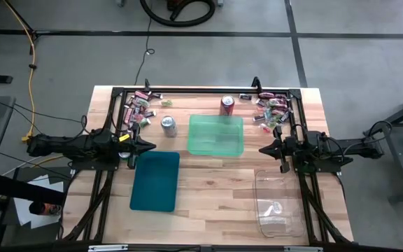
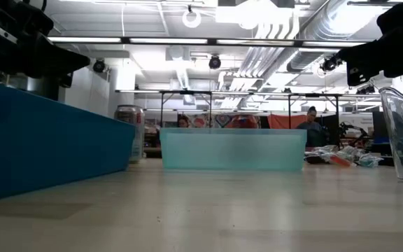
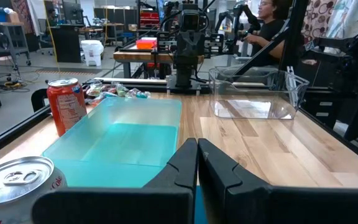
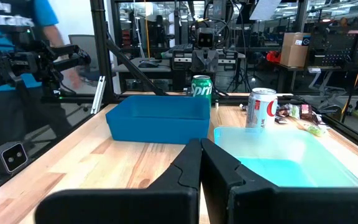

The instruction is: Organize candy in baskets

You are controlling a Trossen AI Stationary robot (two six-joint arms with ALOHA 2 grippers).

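The candy lies in two heaps at the table's far edge, one at the left point(image 1: 140, 108) and one at the right point(image 1: 271, 110). The dark teal basket point(image 1: 154, 181) sits near left. The light green basket point(image 1: 216, 135) is in the middle, and the clear basket point(image 1: 280, 203) sits near right. My left gripper point(image 1: 151, 147) hangs shut above the table at the teal basket's far edge and points right. My right gripper point(image 1: 263, 149) is also shut and points left, just right of the green basket. Neither holds anything, as the left wrist view point(image 3: 197, 148) and the right wrist view point(image 4: 201, 148) show.
A red soda can point(image 1: 227, 105) stands behind the green basket and a silver can point(image 1: 168, 124) at its far left corner. A green can point(image 4: 201, 88) stands by the teal basket's far left corner. A black frame point(image 1: 201, 89) borders the table. People stand beyond the table point(image 4: 17, 37).
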